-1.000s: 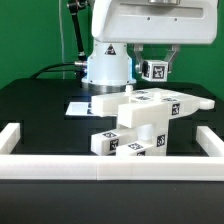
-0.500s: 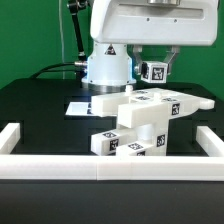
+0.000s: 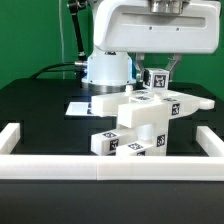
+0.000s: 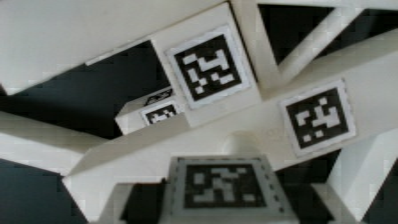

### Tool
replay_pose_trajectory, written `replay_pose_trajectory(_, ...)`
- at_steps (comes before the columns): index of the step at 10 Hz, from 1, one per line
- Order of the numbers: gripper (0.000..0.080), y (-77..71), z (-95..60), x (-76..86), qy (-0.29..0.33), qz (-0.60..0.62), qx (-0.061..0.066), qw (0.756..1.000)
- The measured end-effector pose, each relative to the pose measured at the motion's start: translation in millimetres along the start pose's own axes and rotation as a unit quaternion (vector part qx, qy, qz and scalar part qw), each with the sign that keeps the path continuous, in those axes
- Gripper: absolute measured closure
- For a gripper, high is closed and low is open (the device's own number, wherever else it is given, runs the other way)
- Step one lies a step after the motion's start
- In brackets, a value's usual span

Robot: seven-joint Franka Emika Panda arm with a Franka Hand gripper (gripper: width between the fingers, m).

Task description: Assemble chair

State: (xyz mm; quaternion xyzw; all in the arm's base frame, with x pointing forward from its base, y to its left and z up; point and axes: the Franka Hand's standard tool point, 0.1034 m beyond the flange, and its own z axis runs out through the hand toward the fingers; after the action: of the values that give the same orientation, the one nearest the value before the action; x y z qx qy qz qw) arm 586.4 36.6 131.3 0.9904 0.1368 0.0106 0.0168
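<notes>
Judging these white plastic parts rigid, light and slick, we see the pincer (image 3: 156, 70) clamped on a small tagged block (image 3: 155, 77) by its flat sides, just above the half-built chair (image 3: 140, 125) by the white rail nearest the exterior camera.

The arm (image 3: 150, 25) points downward, its hand (image 3: 157, 79) clamped on a chair part (image 3: 156, 73).

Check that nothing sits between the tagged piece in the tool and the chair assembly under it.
Nothing visible does. The tool grips a small white tagged plastic block just above the top slab of the white blocky plastic chair assembly; no other object shows between them. Whether they touch is unclear.
</notes>
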Motion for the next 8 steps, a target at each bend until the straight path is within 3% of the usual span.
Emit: replay_pose_trajectory(8, 0.0512, -4.1, 3.3, -0.9, -0.003, 0.003, 0.001, 1.000)
